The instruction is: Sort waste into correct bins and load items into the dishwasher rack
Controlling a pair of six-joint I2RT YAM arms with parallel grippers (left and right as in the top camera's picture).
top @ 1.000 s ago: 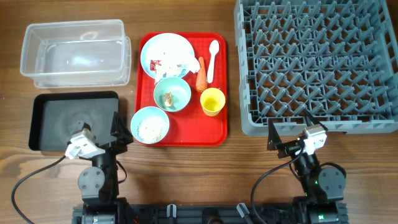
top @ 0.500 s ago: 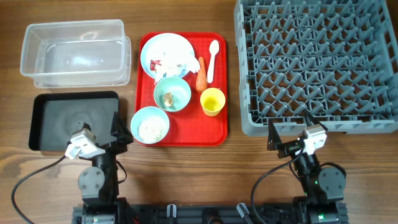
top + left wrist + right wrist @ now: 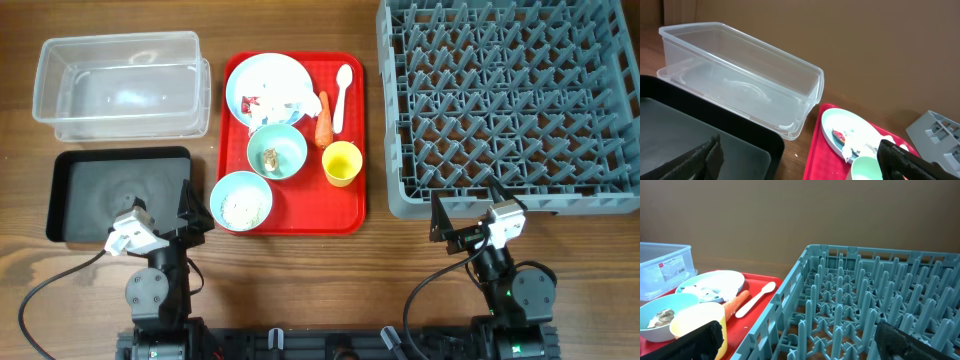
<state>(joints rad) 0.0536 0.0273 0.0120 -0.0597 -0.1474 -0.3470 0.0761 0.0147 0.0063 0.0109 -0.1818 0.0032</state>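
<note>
Progress so far?
— None, I'd judge; the job is at its start. The rack (image 3: 510,100) sits straight ahead of the right gripper (image 3: 466,205) and holds nothing. The tub (image 3: 120,42) lies well ahead of the left gripper (image 3: 163,207), and the black tray (image 3: 100,195) is just ahead and to its left. Both are bare.

And the grippers?
— Both are spread wide, with nothing between the fingers.

Where is the load?
— All on the red tray (image 3: 345,215), ahead and to the right of the left gripper, ahead and to the left of the right one. The plate (image 3: 262,75) is at the far end with the tissue (image 3: 290,97) and wrapper (image 3: 252,103) on it. The middle bowl (image 3: 285,145) holds a brownish scrap (image 3: 270,157) I cannot name. The near bowl (image 3: 228,192), just beside the left gripper, holds the rice (image 3: 243,208). The cup (image 3: 341,163) is the piece nearest the right gripper, and the spoon (image 3: 341,95) and carrot (image 3: 323,122) lie side by side beyond it.

Next move?
— My guess is waste first. The left arm would reach forward and right to the plate, close on the tissue or wrapper, and carry it back left to a bin. Nothing here tells which bin takes which waste. The cup and spoon suit the right arm, being on its side.

Any writing?
— From the right wrist, a sticker (image 3: 667,259) shows on the tub's end, with a red mark and small print. It is too small to read.
</note>
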